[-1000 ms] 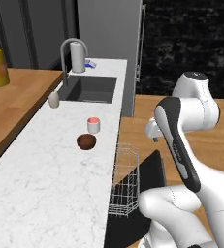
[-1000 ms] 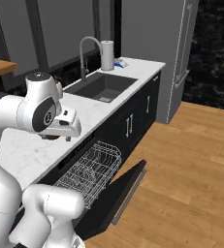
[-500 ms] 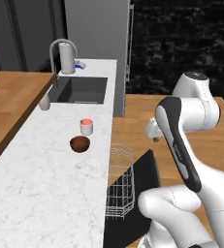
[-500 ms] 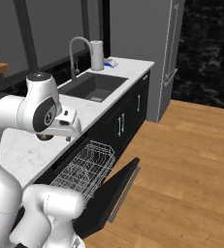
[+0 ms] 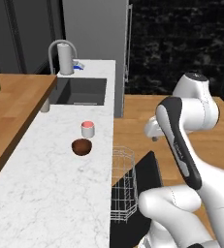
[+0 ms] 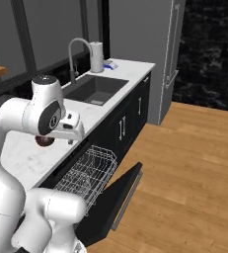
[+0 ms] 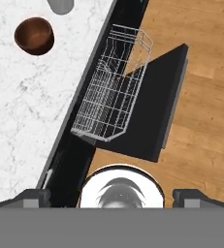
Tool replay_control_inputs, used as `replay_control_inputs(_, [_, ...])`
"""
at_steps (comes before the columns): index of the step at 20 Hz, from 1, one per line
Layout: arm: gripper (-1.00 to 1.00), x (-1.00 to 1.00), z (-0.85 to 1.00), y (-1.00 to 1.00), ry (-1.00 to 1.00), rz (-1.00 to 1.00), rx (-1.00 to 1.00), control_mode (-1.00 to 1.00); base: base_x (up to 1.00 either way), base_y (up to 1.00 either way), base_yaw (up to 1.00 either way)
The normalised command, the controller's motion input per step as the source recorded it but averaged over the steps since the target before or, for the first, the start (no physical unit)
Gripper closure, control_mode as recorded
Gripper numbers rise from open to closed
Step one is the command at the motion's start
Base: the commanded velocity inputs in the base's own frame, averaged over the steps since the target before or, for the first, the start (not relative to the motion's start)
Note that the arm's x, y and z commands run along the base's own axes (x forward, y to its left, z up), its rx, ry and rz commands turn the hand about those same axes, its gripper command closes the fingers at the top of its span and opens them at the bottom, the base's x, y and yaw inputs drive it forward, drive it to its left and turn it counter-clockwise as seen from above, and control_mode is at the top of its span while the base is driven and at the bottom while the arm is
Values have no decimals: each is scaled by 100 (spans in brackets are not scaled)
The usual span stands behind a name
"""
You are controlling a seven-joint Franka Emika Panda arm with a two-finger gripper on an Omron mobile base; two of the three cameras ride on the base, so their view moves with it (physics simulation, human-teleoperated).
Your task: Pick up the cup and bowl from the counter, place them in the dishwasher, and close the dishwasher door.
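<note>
Two rigid, light, likely slick pcs: cup [image 5: 88,129], bowl [image 5: 82,147] mid-left of frame. Grab by rim. Gripper [image 7: 117,196] fingers spread, empty.

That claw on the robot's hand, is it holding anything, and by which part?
Nothing is held. In the hand view the fingers stand wide apart over the wire rack; the bowl and cup sit on the counter.

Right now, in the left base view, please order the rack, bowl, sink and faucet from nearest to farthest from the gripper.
1. rack, just below the gripper.
2. bowl, on the counter, to the left.
3. sink, farther back.
4. faucet, behind the sink.
</note>
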Motion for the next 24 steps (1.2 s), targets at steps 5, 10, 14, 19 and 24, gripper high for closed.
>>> replay_control_inputs(5, [-100, 77, -45, 4, 0, 0, 22, -100, 0, 0, 0])
replay_control_inputs(10, [-100, 95, -11, 30, 4, -3, 6, -100, 0, 0, 0])
replay_control_inputs(14, [-100, 100, 0, 49, 24, -11, -1, -100, 0, 0, 0])
replay_control_inputs(19, [-100, 84, -11, 55, 8, -13, 0, -100, 0, 0, 0])
replay_control_inputs(24, [-100, 59, -19, 55, 0, -13, 0, -100, 0, 0, 0])
